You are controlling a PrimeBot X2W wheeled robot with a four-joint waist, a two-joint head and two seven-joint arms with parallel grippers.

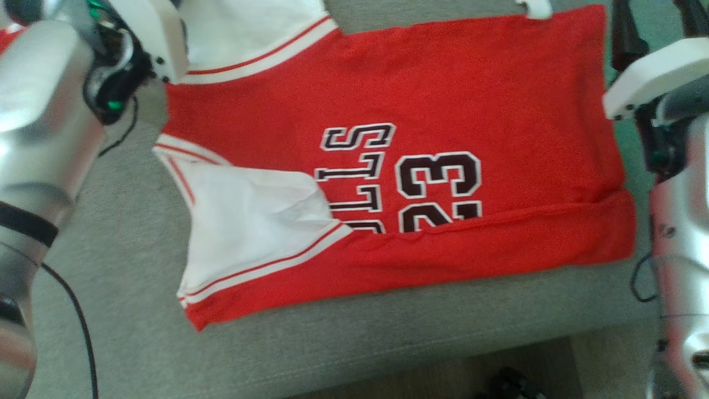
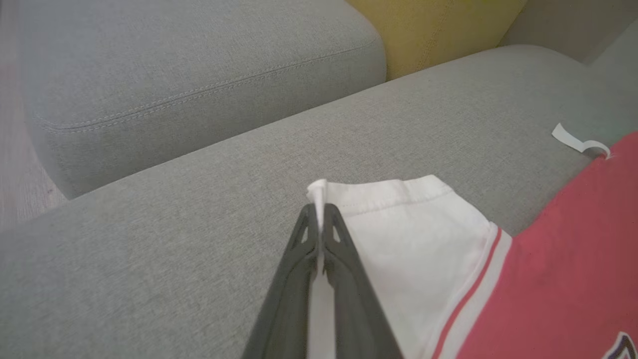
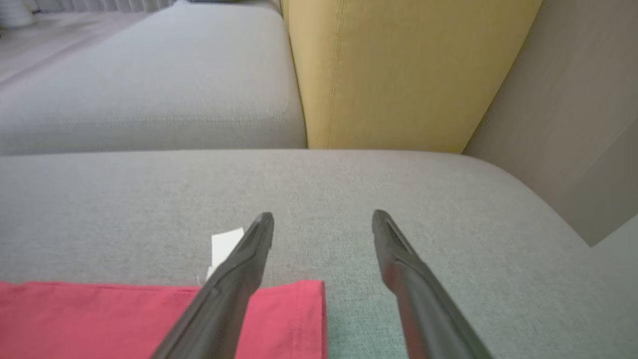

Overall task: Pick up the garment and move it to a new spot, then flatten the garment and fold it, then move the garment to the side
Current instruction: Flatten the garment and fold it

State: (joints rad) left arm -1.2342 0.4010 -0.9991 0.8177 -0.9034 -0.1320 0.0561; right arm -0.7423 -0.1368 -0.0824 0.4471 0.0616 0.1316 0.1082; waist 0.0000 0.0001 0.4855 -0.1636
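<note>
**At the far edge: one side pinched, one side wide**

Across the grey fabric sofa seat (image 1: pixel 138 310) lies the red basketball jersey with white sleeves (image 1: pixel 471 83). It is spread sideways to me, with its black, white-edged lettering (image 1: pixel 354 166) and the number 23 facing up. The near long edge is folded over onto the front, and that red band covers the lower part of the letters and digits. A near white sleeve (image 1: pixel 243 221) lies across the chest on my left.

My left claw (image 2: pixel 321 212) is closed on the hem corner of the far white sleeve (image 2: pixel 408 234). Both dark fingers are pressed together, and a sliver of white cloth stands up between their tips. The rest of that sleeve lies on the seat, running back to its red-and-white striped trim.

My right claw (image 3: pixel 323 224) is spread wide and grips nothing. It hangs over the seat at the jersey's far right corner. One finger crosses above the red cloth and the other is over bare grey fabric. A small white label (image 3: pixel 227 244) sticks out from the red edge just beside the first finger.

Beyond the seat stands a yellow back cushion (image 3: pixel 398 70), with a second grey cushion (image 2: pixel 174 75) next to it.
</note>
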